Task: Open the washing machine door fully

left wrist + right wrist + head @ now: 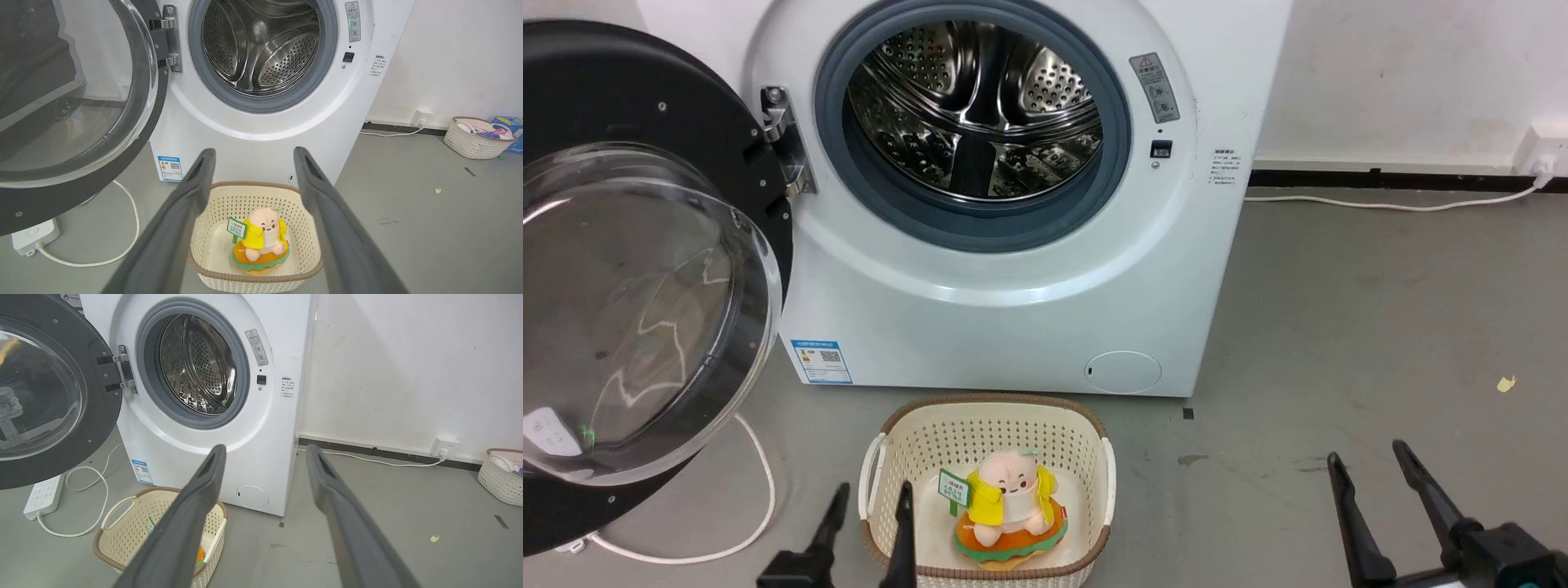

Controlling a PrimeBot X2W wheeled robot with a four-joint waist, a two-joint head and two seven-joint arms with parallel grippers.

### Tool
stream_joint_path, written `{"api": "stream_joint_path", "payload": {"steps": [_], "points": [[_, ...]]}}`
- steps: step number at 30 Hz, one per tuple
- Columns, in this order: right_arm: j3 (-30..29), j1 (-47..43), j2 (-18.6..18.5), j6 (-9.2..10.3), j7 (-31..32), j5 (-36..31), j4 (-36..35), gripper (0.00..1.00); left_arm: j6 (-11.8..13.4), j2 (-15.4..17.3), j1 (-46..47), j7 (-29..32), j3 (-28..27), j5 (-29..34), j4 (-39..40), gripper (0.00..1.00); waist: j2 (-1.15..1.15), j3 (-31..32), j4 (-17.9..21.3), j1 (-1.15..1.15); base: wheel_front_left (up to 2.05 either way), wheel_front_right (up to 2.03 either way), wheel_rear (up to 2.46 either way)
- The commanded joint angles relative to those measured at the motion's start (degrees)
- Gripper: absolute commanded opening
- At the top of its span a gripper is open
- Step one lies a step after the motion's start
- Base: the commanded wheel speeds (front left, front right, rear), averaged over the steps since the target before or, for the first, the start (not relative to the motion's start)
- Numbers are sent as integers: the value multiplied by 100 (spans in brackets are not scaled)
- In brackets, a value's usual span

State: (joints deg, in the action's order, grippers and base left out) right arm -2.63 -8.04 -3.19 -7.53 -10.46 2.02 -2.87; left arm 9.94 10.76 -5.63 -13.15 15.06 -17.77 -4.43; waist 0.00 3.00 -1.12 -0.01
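The washing machine (pixel 1013 318) is a white front-loader, and its grey-rimmed opening shows the bare steel drum (pixel 980 106). Its washing machine door (pixel 645 90), a black ring around a bulging clear glass bowl, is swung out to the left on its hinge (pixel 784 139). It faces out towards me. My left gripper (pixel 873 487) hovers low over the near-left rim of a cream basket, open and empty, well apart from the door. In the left wrist view the left gripper (pixel 254 152) frames that basket. My right gripper (pixel 1366 452) is open and empty over the bare floor at the lower right, clear of the machine.
A cream perforated basket (pixel 988 416) holding a plush toy (pixel 1013 506) stands on the floor just in front of the washer. A white cable and power strip (pixel 32 239) lie under the open door. A second basket (pixel 474 143) sits by the right wall.
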Motion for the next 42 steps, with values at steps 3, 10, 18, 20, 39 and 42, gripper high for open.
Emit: {"api": "stream_joint_path", "payload": {"steps": [3,10,18,20,39,42], "points": [[-14,-117,30,4,-20,35,50,100,34,-12,-88,44,54,30,-113,100,0,17,8,1,0,0,0],[-8,-134,31,4,-30,72,161,100,50,2,4,23,77,46,-257,100,0,16,5,1,0,0,0],[20,-123,31,4,-38,84,220,100,99,32,70,-29,98,106,-223,100,0,40,-8,1,0,0,0],[27,-118,31,4,-41,88,225,100,132,34,73,-25,120,138,-195,100,0,45,-6,1,0,0,0],[44,-47,3,0,40,76,232,0,107,5,31,74,28,238,-131,0,0,-2,4,1,0,0,0],[49,-26,4,0,66,69,233,0,79,-15,45,105,-11,278,-116,0,0,-9,6,1,0,0,0]]}}
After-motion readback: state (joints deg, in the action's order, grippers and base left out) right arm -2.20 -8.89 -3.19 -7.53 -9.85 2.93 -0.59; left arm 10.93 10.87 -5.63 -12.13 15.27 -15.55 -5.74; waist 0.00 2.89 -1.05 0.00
